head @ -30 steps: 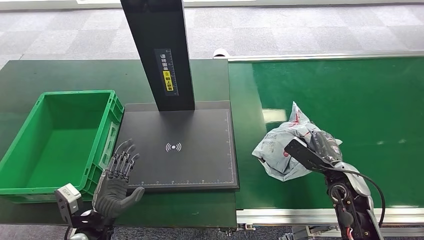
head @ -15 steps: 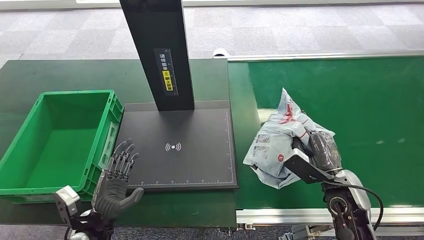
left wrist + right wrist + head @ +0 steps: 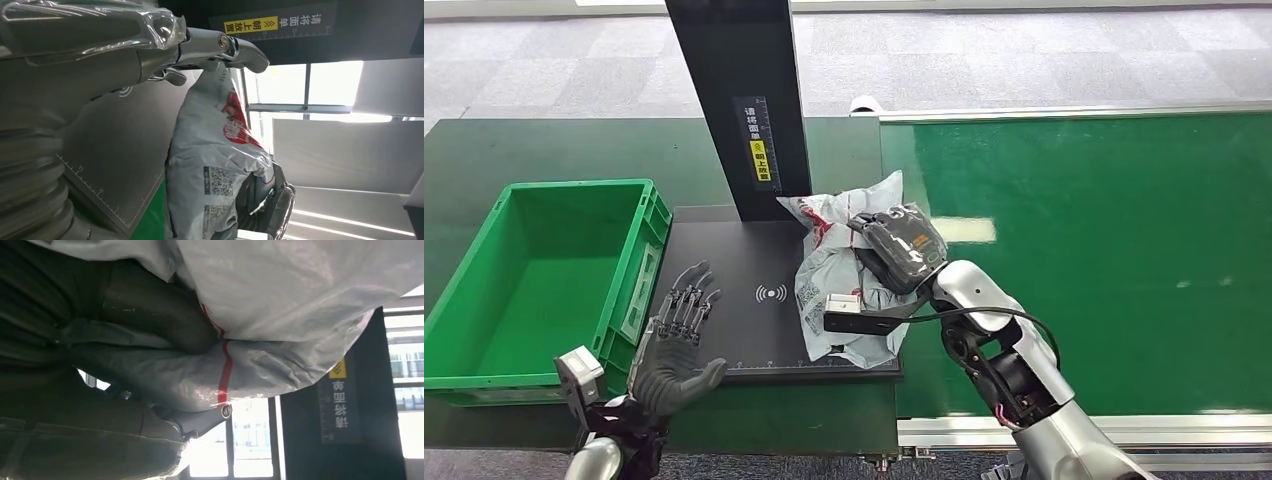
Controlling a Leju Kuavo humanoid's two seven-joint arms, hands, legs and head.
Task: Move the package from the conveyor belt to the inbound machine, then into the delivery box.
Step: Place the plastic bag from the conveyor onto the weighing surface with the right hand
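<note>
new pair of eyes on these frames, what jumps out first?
The crumpled grey package with red print, gripped by the right hand over the right side of the black inbound machine plate, just in front of its dark upright column. Next, the bright green delivery box at far left, with the left hand open beside its near corner.

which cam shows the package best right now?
Head view: the whole package shows, gripped by the right hand over the black scanner plate. Left wrist view gives one side with printed labels. Right wrist view gives a close stretch of white wrap.
</note>
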